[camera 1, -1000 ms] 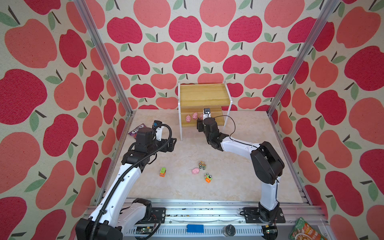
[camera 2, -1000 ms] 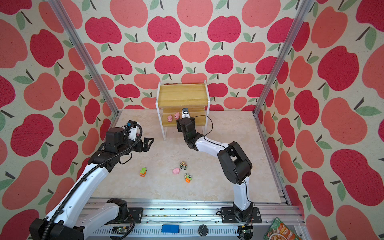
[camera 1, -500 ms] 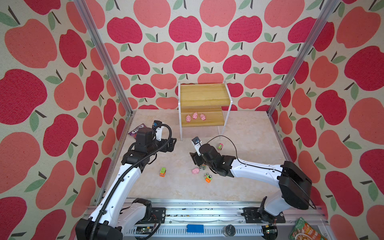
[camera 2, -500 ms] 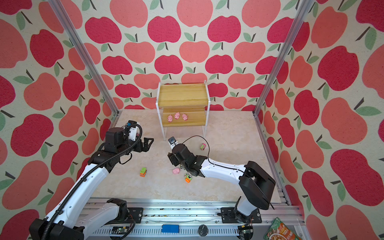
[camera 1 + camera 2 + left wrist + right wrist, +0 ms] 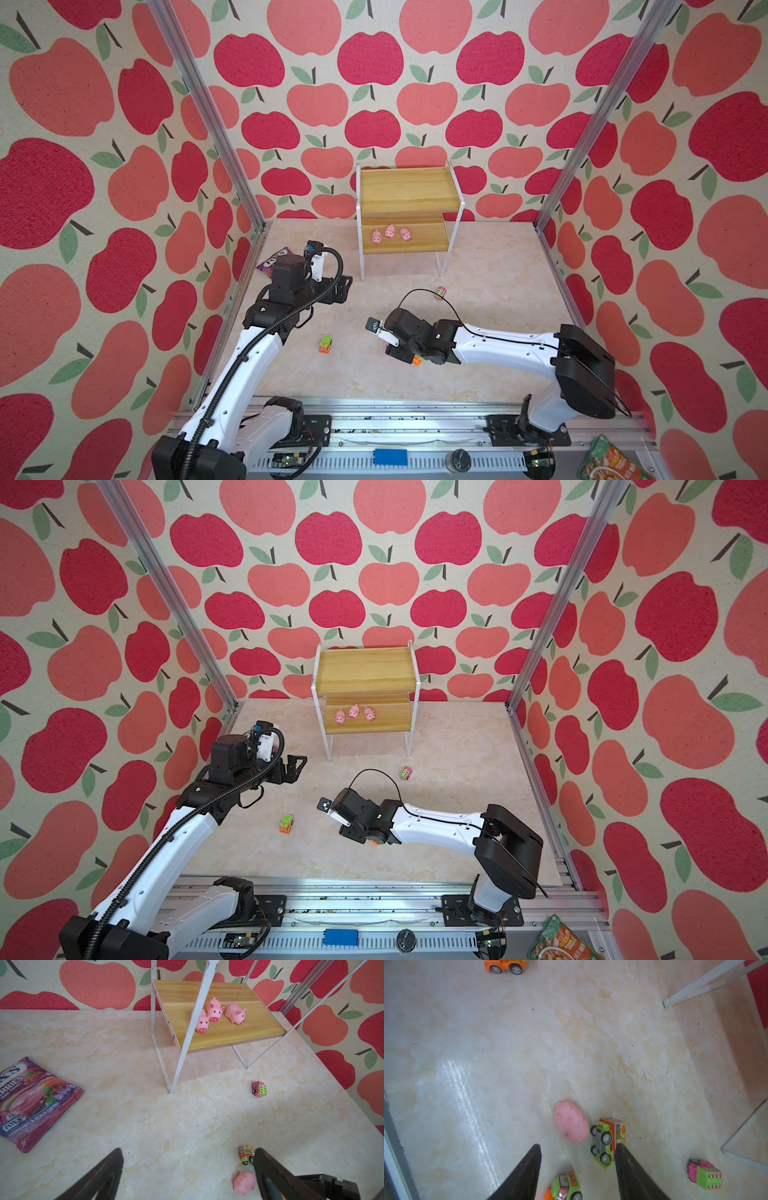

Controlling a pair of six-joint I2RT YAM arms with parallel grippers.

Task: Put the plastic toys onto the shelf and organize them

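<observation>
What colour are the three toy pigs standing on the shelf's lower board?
The pigs are pink; the left wrist view shows them best.

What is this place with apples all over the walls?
Probably a robot practice booth, not a real room: apple-print walls on metal posts, two robot arms mounted on a rail, and a small shelf.

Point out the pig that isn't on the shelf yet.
The pig lying on the table just ahead of the right gripper, beside a green toy truck. The other three pigs stand on the shelf's lower board.
</observation>
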